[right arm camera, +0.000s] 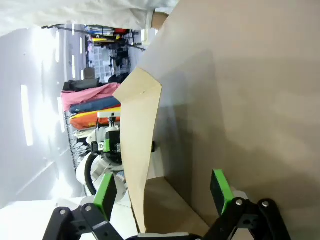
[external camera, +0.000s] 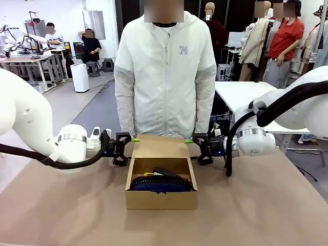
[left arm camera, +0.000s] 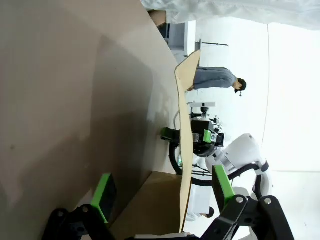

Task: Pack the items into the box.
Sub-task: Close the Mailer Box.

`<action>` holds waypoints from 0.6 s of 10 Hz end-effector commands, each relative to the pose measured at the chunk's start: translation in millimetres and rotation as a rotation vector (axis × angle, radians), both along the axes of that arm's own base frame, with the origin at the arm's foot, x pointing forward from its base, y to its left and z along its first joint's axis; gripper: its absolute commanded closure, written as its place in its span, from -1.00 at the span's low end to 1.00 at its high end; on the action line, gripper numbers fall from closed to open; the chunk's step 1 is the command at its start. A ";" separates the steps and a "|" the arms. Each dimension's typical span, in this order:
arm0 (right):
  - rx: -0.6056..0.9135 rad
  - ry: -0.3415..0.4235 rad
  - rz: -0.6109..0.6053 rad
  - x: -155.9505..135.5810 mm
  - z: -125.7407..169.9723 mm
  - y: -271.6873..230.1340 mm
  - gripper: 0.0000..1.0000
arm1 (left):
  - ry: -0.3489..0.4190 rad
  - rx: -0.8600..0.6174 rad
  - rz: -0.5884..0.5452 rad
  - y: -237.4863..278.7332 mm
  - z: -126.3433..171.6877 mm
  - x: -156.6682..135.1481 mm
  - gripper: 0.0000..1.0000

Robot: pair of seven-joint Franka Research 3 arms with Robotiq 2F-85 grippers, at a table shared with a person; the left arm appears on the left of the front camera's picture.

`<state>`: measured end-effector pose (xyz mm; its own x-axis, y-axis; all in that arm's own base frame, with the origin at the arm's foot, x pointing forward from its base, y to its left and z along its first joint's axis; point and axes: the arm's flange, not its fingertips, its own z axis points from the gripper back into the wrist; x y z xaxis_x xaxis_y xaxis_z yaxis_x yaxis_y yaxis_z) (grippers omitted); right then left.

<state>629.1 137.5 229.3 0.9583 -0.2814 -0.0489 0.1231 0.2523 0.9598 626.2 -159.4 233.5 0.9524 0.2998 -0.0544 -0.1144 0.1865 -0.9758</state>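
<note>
The left gripper (external camera: 134, 139) stands with jaws apart at the left edge of the raised flap lid (external camera: 161, 146); the right gripper (external camera: 190, 140) does likewise at the right edge. The cardboard box (external camera: 161, 199) sits mid-table, with the navy pouch (external camera: 160, 184) and dark items inside. If one arm pushes unevenly, the lid could twist or the light box skid. A person (external camera: 165, 72) stands close behind the table (external camera: 61, 215).
</note>
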 end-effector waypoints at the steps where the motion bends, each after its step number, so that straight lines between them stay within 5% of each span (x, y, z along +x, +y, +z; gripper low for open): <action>1: 0.062 0.021 0.064 14.7 -0.3 12.4 -1.00 | -0.002 -0.090 -0.035 -4.3 -11.8 10.5 -1.00; 6: 0.193 -0.139 0.174 -5.8 21.8 12.8 -1.00 | -0.208 -0.220 -0.097 -8.4 13.0 -14.2 -1.00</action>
<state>633.2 153.7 247.8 0.9906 -0.1370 0.0021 0.0113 0.0965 0.9953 629.4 -171.0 240.0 0.9771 0.2102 0.0331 0.0313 0.0116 -0.9994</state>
